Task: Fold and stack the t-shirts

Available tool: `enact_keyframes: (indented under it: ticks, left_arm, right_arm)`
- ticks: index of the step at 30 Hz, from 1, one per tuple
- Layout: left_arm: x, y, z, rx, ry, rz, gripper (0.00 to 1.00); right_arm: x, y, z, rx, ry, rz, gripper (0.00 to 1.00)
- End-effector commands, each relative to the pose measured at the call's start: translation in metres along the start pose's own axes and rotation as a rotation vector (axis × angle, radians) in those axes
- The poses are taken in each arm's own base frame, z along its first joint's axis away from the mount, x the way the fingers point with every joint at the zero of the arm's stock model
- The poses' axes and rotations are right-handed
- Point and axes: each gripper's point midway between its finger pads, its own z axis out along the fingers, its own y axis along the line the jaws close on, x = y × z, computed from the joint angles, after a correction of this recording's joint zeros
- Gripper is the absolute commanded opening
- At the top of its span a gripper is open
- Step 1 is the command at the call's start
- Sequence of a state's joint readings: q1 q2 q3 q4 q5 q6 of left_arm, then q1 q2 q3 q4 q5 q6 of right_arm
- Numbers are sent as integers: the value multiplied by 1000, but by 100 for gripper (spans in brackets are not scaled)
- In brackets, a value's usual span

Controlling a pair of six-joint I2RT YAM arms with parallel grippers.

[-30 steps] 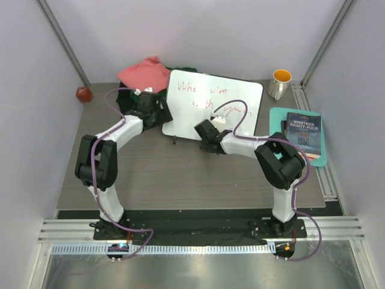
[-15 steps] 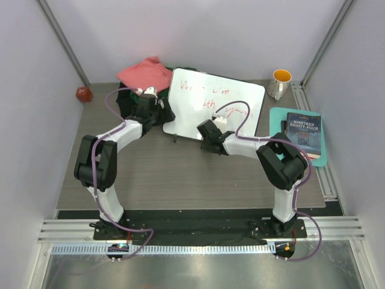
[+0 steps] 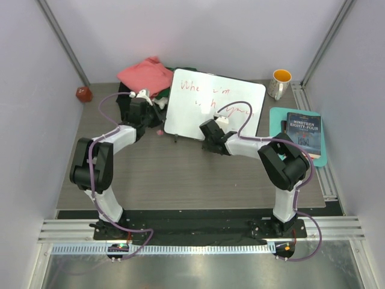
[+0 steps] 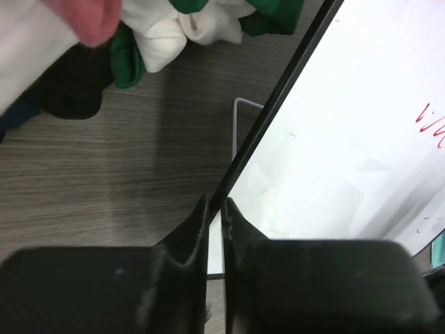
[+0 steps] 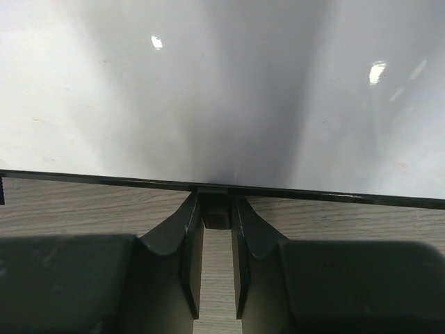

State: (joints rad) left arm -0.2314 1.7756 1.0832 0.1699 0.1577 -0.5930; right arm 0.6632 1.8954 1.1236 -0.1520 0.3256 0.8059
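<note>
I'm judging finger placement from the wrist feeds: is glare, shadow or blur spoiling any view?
Right wrist: two small glare spots and a grey shadow band on the whiteboard; its dark edge is sharp, the right fingers soft. Left wrist: left fingers and pink t-shirt blurred, board edge crisp. Top external: even light, but glare washes out parts of the board's red writing.

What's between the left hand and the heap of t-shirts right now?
Left wrist view: only bare grey wood-grain tabletop separates the left hand from the crumpled t-shirts; the red-lettered white board lies alongside.
</note>
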Motion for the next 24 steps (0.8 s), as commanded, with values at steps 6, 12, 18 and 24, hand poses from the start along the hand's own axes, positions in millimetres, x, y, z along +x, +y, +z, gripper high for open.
enact_keyframes:
  ticks: [6,12,18,24]
  left_arm:
    - [-6,2,-2,-3,-39,-26,0]
    - [-8,-4,-2,31,-41,-30,5]
    - [-18,3,-8,-17,-47,-28,37]
    - [-29,8,-23,-47,-88,-23,47]
  right_arm:
    - [58,-103,3,315,173,-38,1]
    - [58,-103,3,307,182,-37,1]
    - [62,-112,-1,328,186,-43,1]
    - [63,-115,-2,336,194,-56,1]
